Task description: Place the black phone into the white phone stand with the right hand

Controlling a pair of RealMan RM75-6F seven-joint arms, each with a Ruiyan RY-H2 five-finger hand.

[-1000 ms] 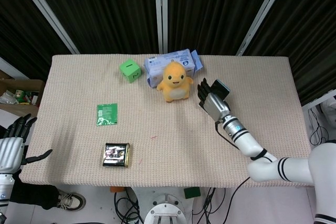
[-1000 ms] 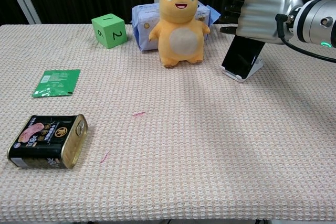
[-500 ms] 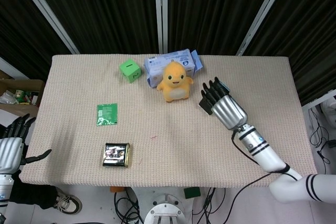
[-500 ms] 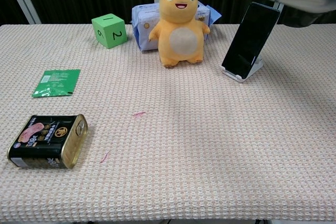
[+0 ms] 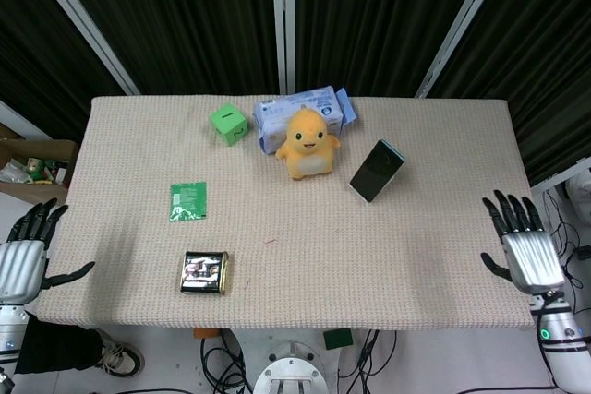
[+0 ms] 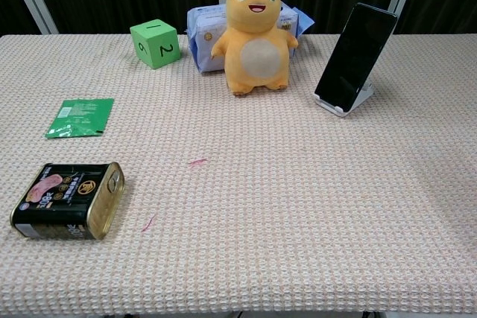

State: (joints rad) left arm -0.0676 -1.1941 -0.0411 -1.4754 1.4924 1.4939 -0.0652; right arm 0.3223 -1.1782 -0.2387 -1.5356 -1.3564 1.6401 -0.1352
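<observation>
At lower left of the head view, the left hand (image 5: 20, 263) hangs off the table edge, fingers apart, holding nothing. Upper right of centre, the black phone (image 6: 355, 53) leans tilted in the white phone stand (image 6: 353, 100), untouched. At lower right, the right hand (image 5: 524, 251) has pulled clear of it, fingers spread and empty; the placing looks finished.
</observation>
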